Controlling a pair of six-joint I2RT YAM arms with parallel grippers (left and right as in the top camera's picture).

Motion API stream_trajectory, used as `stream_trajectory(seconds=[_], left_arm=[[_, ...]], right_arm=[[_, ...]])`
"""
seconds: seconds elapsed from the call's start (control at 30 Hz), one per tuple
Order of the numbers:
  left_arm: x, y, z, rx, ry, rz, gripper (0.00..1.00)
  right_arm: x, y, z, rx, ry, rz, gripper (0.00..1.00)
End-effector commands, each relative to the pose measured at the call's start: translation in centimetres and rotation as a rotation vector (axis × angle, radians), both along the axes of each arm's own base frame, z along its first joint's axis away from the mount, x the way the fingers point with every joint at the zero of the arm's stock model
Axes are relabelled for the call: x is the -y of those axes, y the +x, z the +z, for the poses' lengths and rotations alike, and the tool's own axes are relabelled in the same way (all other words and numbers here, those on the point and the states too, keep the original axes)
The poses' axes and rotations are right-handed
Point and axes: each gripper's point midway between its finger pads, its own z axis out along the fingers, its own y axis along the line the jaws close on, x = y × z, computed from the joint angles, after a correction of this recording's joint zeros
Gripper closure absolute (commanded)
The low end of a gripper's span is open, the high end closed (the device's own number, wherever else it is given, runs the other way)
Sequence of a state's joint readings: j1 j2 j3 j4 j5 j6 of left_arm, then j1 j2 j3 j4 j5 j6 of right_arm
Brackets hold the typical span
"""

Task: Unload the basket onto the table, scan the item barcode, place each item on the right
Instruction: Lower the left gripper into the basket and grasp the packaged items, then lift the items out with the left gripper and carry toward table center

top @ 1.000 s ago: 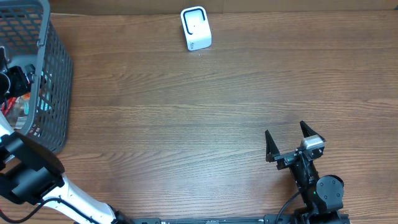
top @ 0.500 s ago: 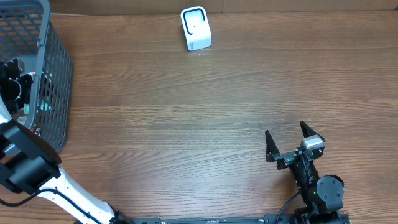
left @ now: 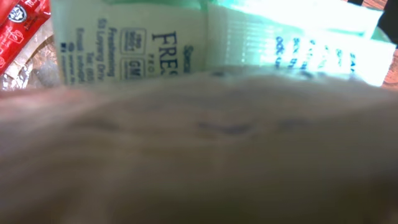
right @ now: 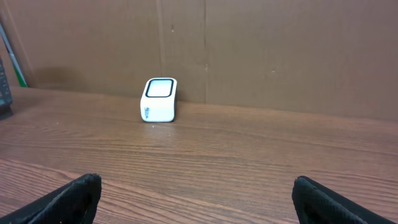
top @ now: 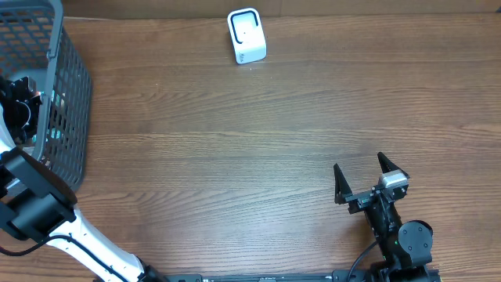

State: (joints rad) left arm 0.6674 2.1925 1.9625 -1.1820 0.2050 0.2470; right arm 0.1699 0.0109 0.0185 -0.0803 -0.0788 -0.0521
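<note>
Basket: a grey mesh basket whose walls stand all around the left claw.
Left claw: the left gripper is down inside the basket. Overhead it is only a dark shape and its own camera shows no fingers, so I cannot tell whether it is open, closed or gripping.
Items: pale green sachets with print lie just ahead of the left claw, with a red packet to their left. A blurred brown mass lies nearest the claw and cannot be identified.
Scanner: a white barcode scanner stands upright on the wooden table, well apart to the right of the left claw and far ahead of the right claw, slightly to its left.
Right claw: the right gripper has its jaws spread wide with nothing between them.
</note>
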Motion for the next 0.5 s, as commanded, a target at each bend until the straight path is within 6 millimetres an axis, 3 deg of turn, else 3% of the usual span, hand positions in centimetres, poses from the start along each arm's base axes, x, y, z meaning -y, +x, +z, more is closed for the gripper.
stream_trajectory(seconds=[0.0,0.17,0.3,0.47], left_arm=[[0.2,0.1,0.8,0.003,0.010,-0.010,0.64],[-0.6,0.9,6.3,0.111,0.086,0.021,0.63],[-0.8,1.5,13.2,0.251,0.174,0.064,0.63],[-0.1,0.6,22.7,0.444,0.269,0.140,0.63]], right_arm=[[0.0,0.0,-0.3,-0.001,0.006,-0.002,0.00],[0.0,0.0,-0.3,-0.001,0.006,-0.002,0.00],[0.0,0.0,-0.3,-0.001,0.006,-0.001,0.00],[0.0,0.0,-0.3,-0.001,0.007,-0.001,0.00]])
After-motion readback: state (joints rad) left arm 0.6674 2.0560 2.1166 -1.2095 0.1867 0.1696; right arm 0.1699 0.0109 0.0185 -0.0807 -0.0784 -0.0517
